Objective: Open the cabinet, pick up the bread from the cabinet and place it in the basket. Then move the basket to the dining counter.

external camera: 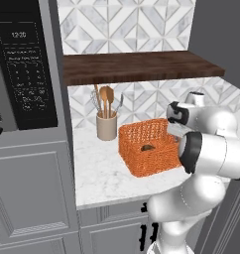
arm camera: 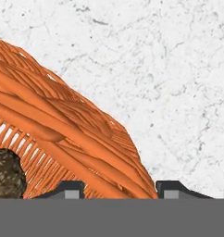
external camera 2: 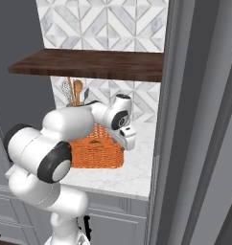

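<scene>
The orange basket (external camera: 137,136) (external camera 2: 96,153) stands on the marble worktop below the cabinet's dark wood shelf board (external camera: 137,67) (external camera 2: 89,62). The bread (external camera: 148,147) (arm camera: 7,173) lies inside it, a small dark lump on the basket floor. My gripper (arm camera: 121,187) points down at the basket's right-hand rim (arm camera: 86,139). One fingertip is inside the wall and one outside, wide open and not clamped on it. In the right base view the hand (external camera 2: 127,136) sits at the basket's near right corner. The dining counter is out of view.
A beige holder with wooden utensils (external camera: 106,124) (external camera 2: 75,93) stands behind the basket against the tiled wall. The tall grey unit with the black microwave (external camera: 23,64) is at the left. The open grey cabinet door (external camera 2: 194,119) hangs close on the right. Bare marble (external camera: 102,173) lies left of the basket.
</scene>
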